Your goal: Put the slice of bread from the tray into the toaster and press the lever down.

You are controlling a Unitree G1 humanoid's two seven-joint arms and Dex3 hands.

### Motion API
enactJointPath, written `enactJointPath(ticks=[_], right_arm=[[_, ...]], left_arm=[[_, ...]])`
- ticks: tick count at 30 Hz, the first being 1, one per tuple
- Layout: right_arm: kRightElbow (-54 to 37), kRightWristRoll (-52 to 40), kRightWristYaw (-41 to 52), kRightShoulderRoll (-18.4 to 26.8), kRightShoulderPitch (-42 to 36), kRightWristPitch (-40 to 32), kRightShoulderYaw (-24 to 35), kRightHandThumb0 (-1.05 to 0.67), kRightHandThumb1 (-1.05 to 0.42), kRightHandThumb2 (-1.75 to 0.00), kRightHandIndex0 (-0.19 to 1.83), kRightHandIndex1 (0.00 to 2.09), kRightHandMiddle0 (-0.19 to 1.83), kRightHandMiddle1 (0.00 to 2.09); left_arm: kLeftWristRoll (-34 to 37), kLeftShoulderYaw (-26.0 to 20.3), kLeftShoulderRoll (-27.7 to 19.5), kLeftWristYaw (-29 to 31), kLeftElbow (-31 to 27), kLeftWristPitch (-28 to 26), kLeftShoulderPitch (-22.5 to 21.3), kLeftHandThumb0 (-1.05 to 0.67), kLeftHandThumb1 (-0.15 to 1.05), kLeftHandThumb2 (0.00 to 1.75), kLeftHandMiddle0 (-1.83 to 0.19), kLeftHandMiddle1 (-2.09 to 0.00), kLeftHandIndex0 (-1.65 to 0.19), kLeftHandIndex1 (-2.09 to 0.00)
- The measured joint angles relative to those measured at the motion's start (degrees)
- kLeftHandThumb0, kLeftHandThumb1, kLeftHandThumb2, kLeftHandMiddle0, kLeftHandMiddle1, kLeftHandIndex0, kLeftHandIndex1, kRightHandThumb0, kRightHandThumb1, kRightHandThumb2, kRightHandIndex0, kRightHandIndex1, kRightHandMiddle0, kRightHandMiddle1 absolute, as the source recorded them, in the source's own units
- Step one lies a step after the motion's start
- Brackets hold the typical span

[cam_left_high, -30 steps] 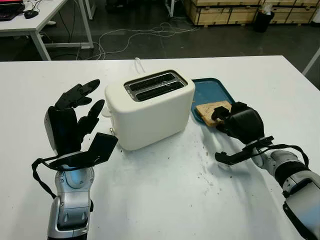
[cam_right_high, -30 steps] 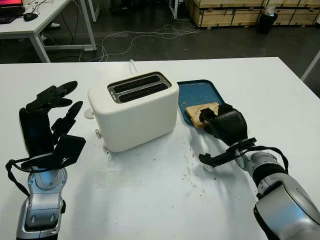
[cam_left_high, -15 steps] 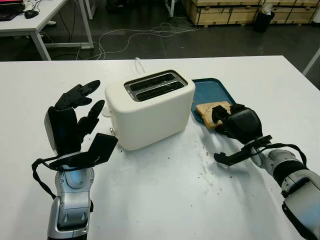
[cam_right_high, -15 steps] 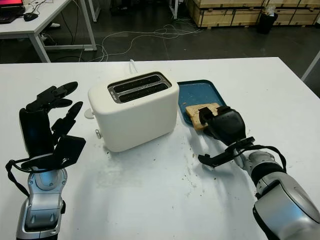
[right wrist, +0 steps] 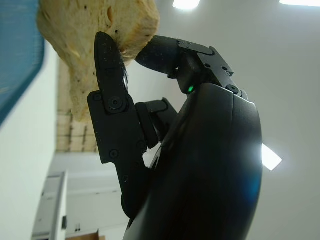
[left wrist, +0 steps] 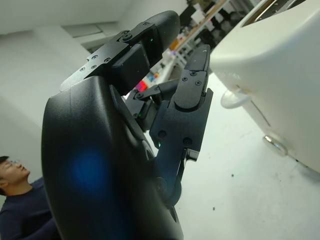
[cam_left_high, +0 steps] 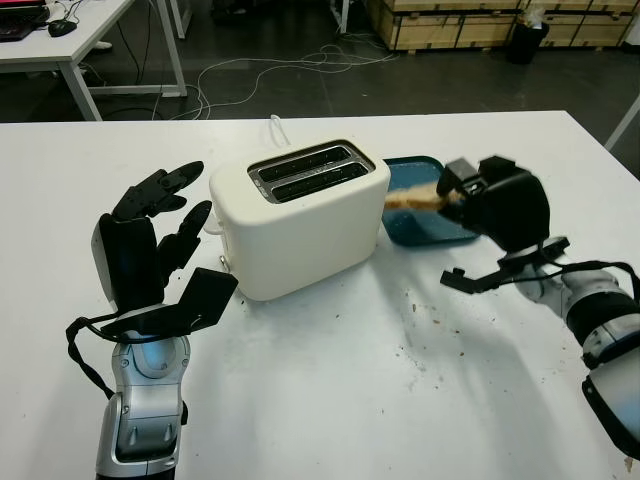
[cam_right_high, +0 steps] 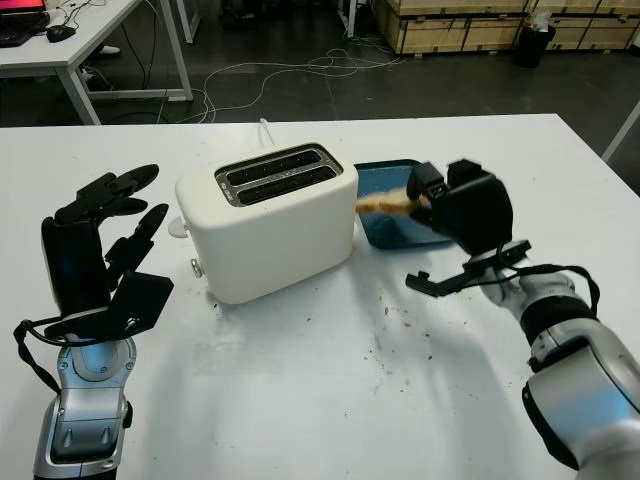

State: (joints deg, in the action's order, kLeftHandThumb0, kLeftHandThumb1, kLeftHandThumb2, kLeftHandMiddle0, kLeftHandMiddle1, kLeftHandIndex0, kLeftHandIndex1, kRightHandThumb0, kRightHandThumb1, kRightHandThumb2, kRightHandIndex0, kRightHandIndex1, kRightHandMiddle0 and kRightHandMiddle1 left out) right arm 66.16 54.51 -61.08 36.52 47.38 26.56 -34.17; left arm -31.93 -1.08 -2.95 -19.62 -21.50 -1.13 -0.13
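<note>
The cream two-slot toaster (cam_left_high: 300,215) stands mid-table, its lever knob (left wrist: 235,98) on the end facing my left hand. My right hand (cam_left_high: 455,190) is shut on the slice of bread (cam_left_high: 412,201) and holds it in the air above the blue tray (cam_left_high: 425,225), just right of the toaster. In the right wrist view the bread (right wrist: 90,35) is pinched between black fingertips (right wrist: 107,55). My left hand (cam_left_high: 160,225) is open, raised upright left of the toaster.
Crumbs lie scattered on the white table (cam_left_high: 350,400) in front of the tray. A white cord (cam_left_high: 277,128) runs off behind the toaster. A person (left wrist: 20,210) appears in the left wrist view.
My right hand closed on the bread on the tray and has lifted it clear, moving almost straight up. The left hand has stayed put.
</note>
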Motion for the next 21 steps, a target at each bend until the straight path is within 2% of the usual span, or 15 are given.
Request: enactJointPath(ticks=[8,12,16,18,21], right_arm=[[-2.63,0.00,0.49,1.23,2.12,1.06,0.68,-0.36,-0.87,-0.02,0.94,1.75,0.70,1.75],[-2.67,-2.44,5.51,1.25,2.66,4.71,3.27,-0.31,-0.89,-0.01,0.95,1.75,0.75,1.70],[-3.22,-4.44,11.98,2.52,4.89,5.48,6.14,-0.23,-0.83,0.00,0.98,1.69,0.86,1.52],[-3.64,-4.59,14.90,3.63,6.56,5.48,7.24,-0.18,-0.81,0.00,1.02,1.60,0.93,1.39],[-3.84,-4.60,18.21,4.83,9.28,5.48,8.45,-0.22,-0.82,-0.01,1.03,1.53,0.97,1.28]], left_arm=[[0.40,0.08,-0.01,0.07,0.01,0.00,0.08,-0.19,0.87,0.00,-0.62,-1.06,-0.89,-0.20],[0.48,0.08,-0.02,0.18,0.01,0.00,0.08,-0.21,0.88,0.00,-0.60,-1.06,-0.88,-0.20],[0.49,0.12,-0.02,0.28,0.01,-0.01,0.08,-0.21,0.87,0.00,-0.60,-1.06,-0.88,-0.21],[0.46,0.12,-0.02,0.28,0.01,-0.01,0.08,-0.21,0.87,0.00,-0.62,-1.07,-0.89,-0.21],[0.36,0.16,-0.03,0.28,0.01,-0.02,0.07,-0.22,0.87,0.00,-0.62,-1.06,-0.89,-0.21]])
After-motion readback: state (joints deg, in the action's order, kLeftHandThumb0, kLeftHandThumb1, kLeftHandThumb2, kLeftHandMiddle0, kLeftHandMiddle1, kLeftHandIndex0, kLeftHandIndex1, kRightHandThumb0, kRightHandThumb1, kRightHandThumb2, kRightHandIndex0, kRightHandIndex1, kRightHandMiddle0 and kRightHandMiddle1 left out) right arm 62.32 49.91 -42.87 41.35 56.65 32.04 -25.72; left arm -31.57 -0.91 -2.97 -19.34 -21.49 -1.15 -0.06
